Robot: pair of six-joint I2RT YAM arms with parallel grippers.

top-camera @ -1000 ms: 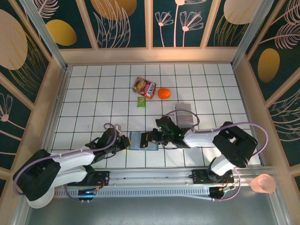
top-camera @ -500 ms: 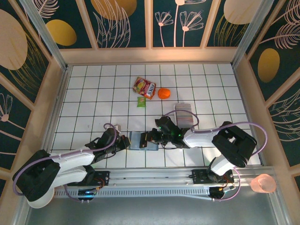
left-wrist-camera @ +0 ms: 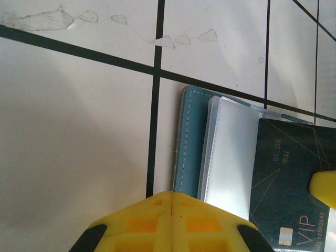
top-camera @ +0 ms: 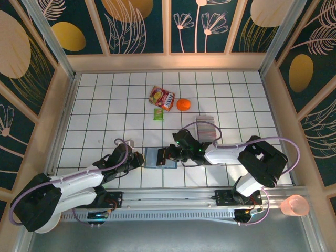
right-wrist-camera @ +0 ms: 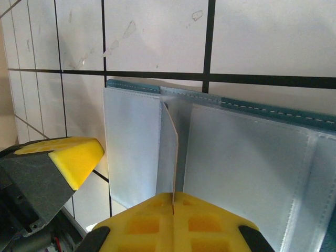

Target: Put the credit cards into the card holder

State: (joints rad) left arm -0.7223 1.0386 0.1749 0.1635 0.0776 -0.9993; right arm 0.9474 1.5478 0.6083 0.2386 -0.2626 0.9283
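Moved: left arm [top-camera: 73,181], elbow lower and leftward
Left gripper [left-wrist-camera: 170,197]: closed, over edge of card holder [left-wrist-camera: 191,142]
Right gripper [right-wrist-camera: 173,202]: clamped on dark card [left-wrist-camera: 286,178]

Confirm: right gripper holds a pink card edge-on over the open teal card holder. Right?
Not pink. The card in the right gripper is dark, with VIP printed on it, as the left wrist view shows. The rest holds: it is held edge-on over the open teal card holder.
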